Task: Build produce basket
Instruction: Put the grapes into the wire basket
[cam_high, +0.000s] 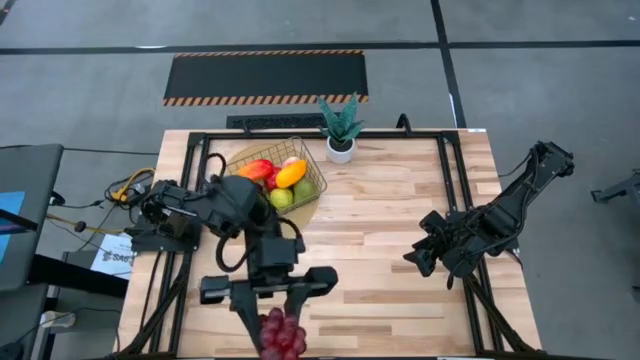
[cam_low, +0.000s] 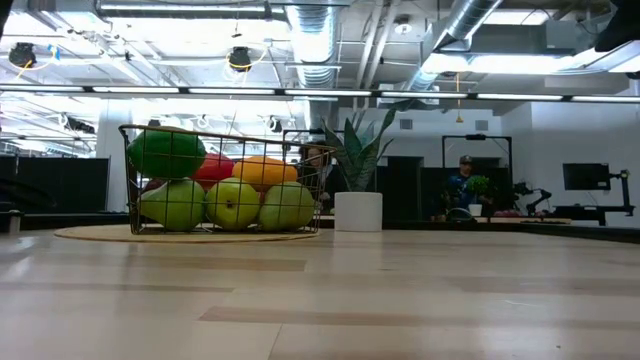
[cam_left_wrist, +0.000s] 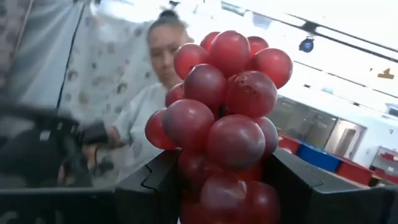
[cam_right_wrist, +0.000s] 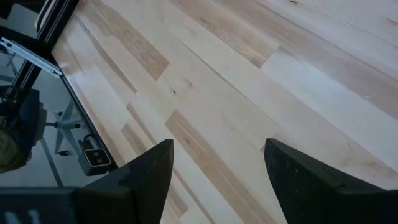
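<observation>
Tabletop (cam_high: 380, 230): one, light wood planks, mostly bare across the middle and near side. Two arms on it.

Basket (cam_high: 310, 172): one, gold wire grid, at the far left of the tabletop, sitting on a round flat mat (cam_low: 180, 235). Plant pot (cam_high: 340, 150) stands just beside it, to its right in the high view, at the far edge.

Produce in the basket (cam_low: 215, 190): low view shows about six pieces. Three yellow-green ones in a row at the bottom, a darker green one on top at one end, a red one and an orange one behind. High view shows red, orange and green pieces heaped up, exact count unclear from above.

Grapes (cam_high: 282, 335): one dark red bunch, outside the basket, at the near edge of the tabletop, well apart from the basket.

Left gripper (cam_high: 280, 318): closed on the grapes, a finger on each side of the lower bunch (cam_left_wrist: 221, 124). It points out toward the near edge. A person is visible beyond the grapes in the left wrist view.

Right gripper (cam_high: 425, 258): fingers spread, nothing between them, over bare wood (cam_right_wrist: 249, 93) on the right half of the tabletop, near the right edge frame.

Open room: wide clear strip between the two arms and from the grapes back toward the basket.
</observation>
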